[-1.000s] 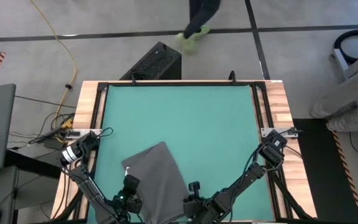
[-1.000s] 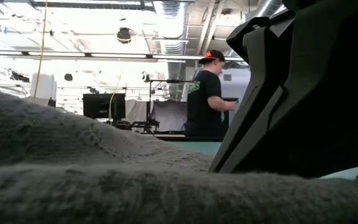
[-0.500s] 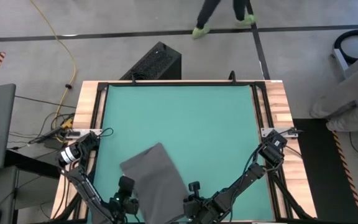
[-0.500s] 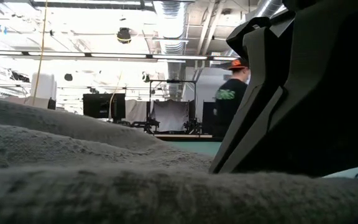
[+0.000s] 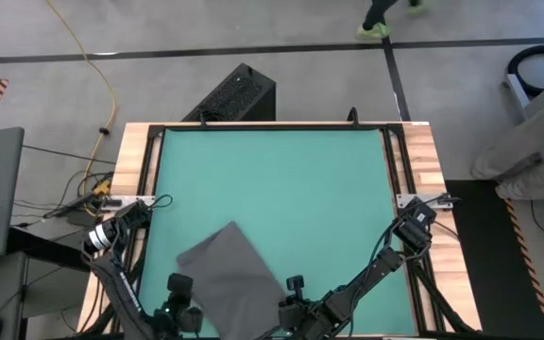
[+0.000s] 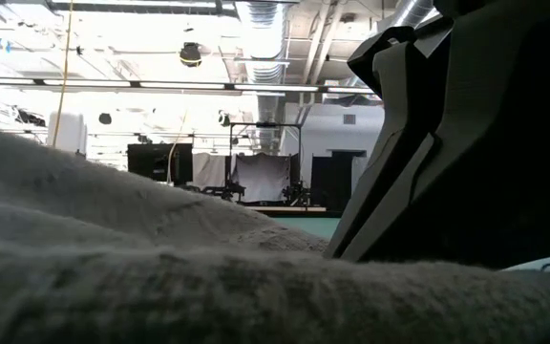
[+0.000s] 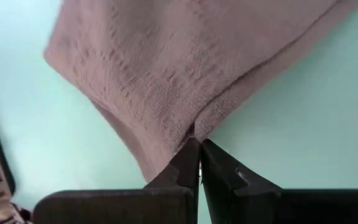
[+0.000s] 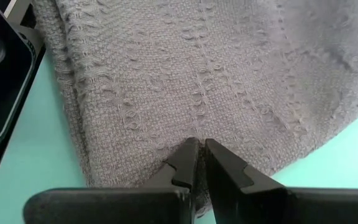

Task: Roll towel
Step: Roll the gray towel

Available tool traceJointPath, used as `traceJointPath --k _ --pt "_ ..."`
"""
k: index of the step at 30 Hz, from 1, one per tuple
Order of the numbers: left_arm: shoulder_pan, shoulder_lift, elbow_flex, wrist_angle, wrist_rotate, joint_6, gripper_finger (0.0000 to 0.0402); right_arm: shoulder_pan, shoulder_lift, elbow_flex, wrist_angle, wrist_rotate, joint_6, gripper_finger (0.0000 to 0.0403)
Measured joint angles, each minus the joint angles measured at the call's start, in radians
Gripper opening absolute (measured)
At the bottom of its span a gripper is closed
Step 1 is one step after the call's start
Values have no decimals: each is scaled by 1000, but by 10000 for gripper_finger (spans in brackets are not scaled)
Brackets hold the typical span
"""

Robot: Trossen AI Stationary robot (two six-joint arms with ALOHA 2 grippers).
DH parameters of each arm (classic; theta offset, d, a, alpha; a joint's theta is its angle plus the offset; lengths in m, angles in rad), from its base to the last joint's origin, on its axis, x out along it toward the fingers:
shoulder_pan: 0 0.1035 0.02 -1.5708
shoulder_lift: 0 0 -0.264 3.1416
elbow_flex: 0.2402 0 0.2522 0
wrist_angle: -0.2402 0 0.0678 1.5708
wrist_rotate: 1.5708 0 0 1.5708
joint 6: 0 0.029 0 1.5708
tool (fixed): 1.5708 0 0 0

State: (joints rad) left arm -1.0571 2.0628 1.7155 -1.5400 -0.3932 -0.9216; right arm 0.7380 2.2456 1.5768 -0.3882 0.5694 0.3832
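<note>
The dark grey towel lies mostly flat on the green mat near the table's near edge. It fills the foreground of the low view. No white label shows. My left gripper is at the towel's left side, shut on its edge. My right gripper is at the towel's near right side, partly closed on it. The dark bulk of one arm fills the right of the low view. My left gripper pinches the towel's hemmed edge between its two fingers, only at their tips. The cloth puckers into a small fold at the tips and spreads away over the mat. My right gripper pinches the towel near its near edge between its two fingers. The cloth around the tips lies spread on the mat; one layer or several, I cannot tell.
The mat's far half is bare green. Wooden table borders run along the left and right. A black box stands on the floor beyond the far edge. A person's feet show on the floor far off.
My left gripper has gone toward the table's left and near edges, staying shut on the towel's edge. The towel's left part and far corner have been drawn leftward with it, and the white label no longer shows. A person has walked rightward across the room behind.
</note>
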Motion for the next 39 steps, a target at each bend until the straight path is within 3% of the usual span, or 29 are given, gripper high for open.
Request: traceJointPath --k 5,10,15,19,23,26,28,30,35,39 --pt "-23 0 87 -10 30 28 0 1 0 0 0 0 0 56" --pt "-55 0 97 8 -14 -4 0 6 0 0 0 0 0 56" --pt "-66 -12 78 -29 125 -52 9 6 0 0 0 0 0 56" --pt "-99 -27 69 -26 15 -99 29 6 0 -1 1 0 1 56" --pt "-88 -27 68 -28 -20 -183 54 6 0 -1 1 0 1 56" --pt "-87 -29 81 75 -279 -269 62 6 0 -1 1 0 1 56" --pt "-94 -31 87 247 -468 -204 62 6 0 -1 1 0 1 56" --pt "-102 -23 87 412 -533 -42 58 6 1 -1 1 0 1 56" --pt "-74 92 80 745 -395 331 58 8 1 -1 4 0 -15 56" --pt "-35 200 108 828 -335 452 76 8 1 -1 7 -2 -15 56"
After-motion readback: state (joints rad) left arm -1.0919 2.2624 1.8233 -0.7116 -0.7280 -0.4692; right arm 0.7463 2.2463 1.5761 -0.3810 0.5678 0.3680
